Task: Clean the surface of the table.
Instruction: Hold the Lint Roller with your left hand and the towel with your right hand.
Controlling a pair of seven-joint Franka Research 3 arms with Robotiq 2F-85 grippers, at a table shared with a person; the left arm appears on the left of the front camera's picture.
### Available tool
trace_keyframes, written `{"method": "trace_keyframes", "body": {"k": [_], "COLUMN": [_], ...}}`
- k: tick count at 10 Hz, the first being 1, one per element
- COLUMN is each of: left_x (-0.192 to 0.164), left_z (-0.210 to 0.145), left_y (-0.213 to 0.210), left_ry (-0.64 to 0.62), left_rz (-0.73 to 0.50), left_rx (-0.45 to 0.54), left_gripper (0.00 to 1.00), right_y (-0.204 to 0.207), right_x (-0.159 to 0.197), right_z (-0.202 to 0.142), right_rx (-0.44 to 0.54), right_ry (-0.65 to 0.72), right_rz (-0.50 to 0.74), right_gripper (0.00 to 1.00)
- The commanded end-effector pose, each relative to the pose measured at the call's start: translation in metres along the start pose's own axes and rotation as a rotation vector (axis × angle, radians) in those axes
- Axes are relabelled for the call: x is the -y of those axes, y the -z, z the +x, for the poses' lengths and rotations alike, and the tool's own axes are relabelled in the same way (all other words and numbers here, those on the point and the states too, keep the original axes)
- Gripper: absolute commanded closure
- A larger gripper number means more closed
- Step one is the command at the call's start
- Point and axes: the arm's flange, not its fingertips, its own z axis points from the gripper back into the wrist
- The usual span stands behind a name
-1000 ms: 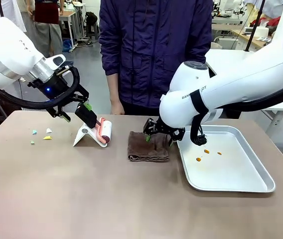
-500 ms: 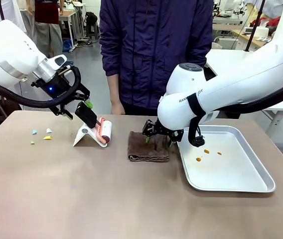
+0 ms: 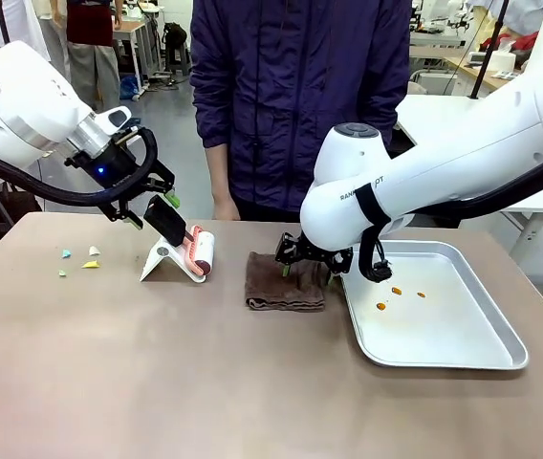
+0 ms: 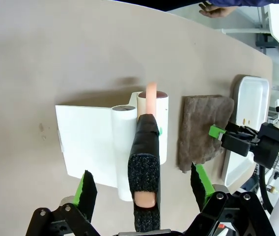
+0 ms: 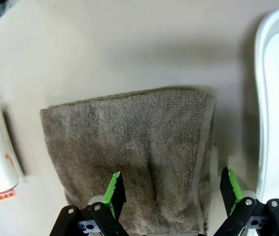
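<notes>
- bench (image 3: 205, 382): beige-brown top running the whole width of the front view, carrying everything below; a person (image 3: 300, 96) in a dark jacket stands at its far edge.
- tray (image 3: 463, 361): shallow metal, on the bench's right part, just right of the cloth; it holds a few small orange bits (image 3: 396, 291) near its far left corner, the rest of its floor bare. same place as a second ago.
- right end effector (image 5: 171, 177): fingers spread, green pads down over the right edge of the cloth, one to each side, nothing pinched. the arm's elbow has swung a little left and up since a second ago.
- left end effector (image 4: 142, 174): fingers spread on either side of the roller's black handle, with a gap on both sides. the arm has shifted slightly right since a second ago.
- cloth (image 3: 286, 285): brown, folded flat at mid-bench, unmoved.
- roller (image 3: 200, 253): lint roller with a pink frame, lying tilted on a white stand (image 3: 162, 260), left of the cloth, unmoved.
- scraps (image 3: 90, 263): small yellow, white and teal paper bits on the bench's far left, unmoved.
</notes>
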Motion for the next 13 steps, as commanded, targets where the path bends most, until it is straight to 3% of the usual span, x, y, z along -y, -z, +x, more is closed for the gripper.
{"method": "trace_keyframes", "body": {"k": [1,3,4,5,6,7,8,9,11,13], "left_x": [-0.0013,0.0042,0.007,0.0081,0.008,0.0068,0.0059,0.006,0.007,0.0074], "left_z": [0.005,0.0057,0.0051,0.0047,0.0042,0.0046,0.0047,0.0038,0.0017,0.0006], "left_y": [-0.0004,0.0011,0.0028,0.0039,0.0031,0.0016,0.0009,0.0007,-0.0007,-0.0027], "left_ry": [0.015,0.016,0.016,0.021,0.025,0.023,0.02,0.02,0.022,0.027], "left_rz": [-0.039,-0.05,-0.053,-0.054,-0.055,-0.059,-0.06,-0.063,-0.067,-0.063], "left_rx": [-0.012,-0.001,0.004,0.003,0.006,0.012,0.017,0.026,0.034,0.04], "left_gripper": [0.0,0.0,0.6,0.6,1.0,0.66,1.0,1.0,1.0,1.0], "right_y": [0.0027,0.0052,0.0059,0.0054,0.0058,0.0059,0.0066,0.0066,0.0063,0.0073], "right_x": [-0.0139,-0.0153,-0.0149,-0.015,-0.0157,-0.0167,-0.0176,-0.018,-0.0186,-0.0186], "right_z": [0.0035,0.0012,0.0004,-0.0003,-0.0007,-0.0007,-0.0007,-0.0013,-0.0016,-0.0016], "right_rx": [0.035,0.016,-0.004,0.0,-0.004,-0.003,-0.004,-0.007,-0.006,-0.006], "right_ry": [0.029,0.023,0.007,0.005,0.003,0.003,0.004,0.001,0.004,0.016], "right_rz": [-0.03,-0.044,-0.052,-0.057,-0.053,-0.044,-0.039,-0.03,-0.023,-0.013], "right_gripper": [0.0,0.0,0.58,0.59,1.0,1.0,1.0,0.86,1.0,1.0]}}
